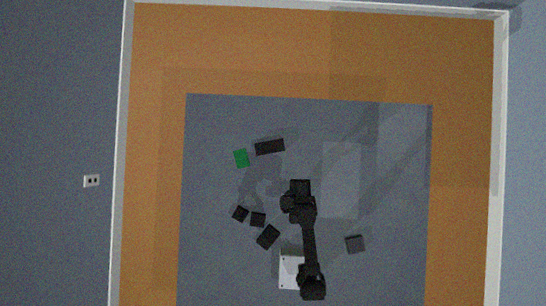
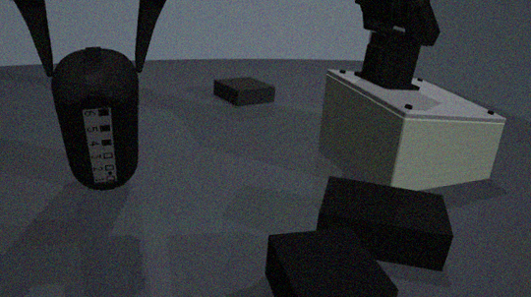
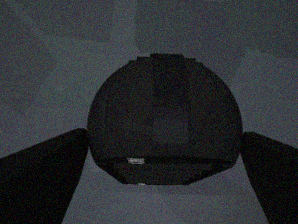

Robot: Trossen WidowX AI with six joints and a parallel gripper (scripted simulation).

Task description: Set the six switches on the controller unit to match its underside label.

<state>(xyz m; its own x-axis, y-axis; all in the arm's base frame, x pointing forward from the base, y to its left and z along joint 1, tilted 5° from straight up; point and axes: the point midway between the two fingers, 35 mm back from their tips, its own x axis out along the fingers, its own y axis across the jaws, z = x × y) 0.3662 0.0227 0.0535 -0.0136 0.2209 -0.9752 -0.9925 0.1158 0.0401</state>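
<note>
So that its underside label (image 2: 100,145) can presumably be read, the tool (image 1: 293,204) (image 2: 95,73) (image 3: 165,140), fingers fairly wide, grips the controller unit (image 1: 287,194) (image 2: 71,97) (image 3: 165,107) upended.

Top view, centre-left: flat green piece (image 1: 241,158), just beside the lower left end of a long dark block (image 1: 270,147), tilted slightly. Lower down, a slanting run of three: small dark block (image 1: 240,213) at left, squarish dark block (image 1: 258,219) (image 2: 327,266) next, larger dark block (image 1: 268,236) (image 2: 384,222) last. Same last two at bottom centre-right of the exterior view, larger one behind. Well apart at lower right, grey block (image 1: 355,243) (image 2: 246,90), also upper centre in exterior, lying flat. Around: orange-brown floor (image 1: 163,42), pale skirting (image 1: 317,6), two-hole socket plate (image 1: 91,181) on the left wall (image 1: 32,100).
</note>
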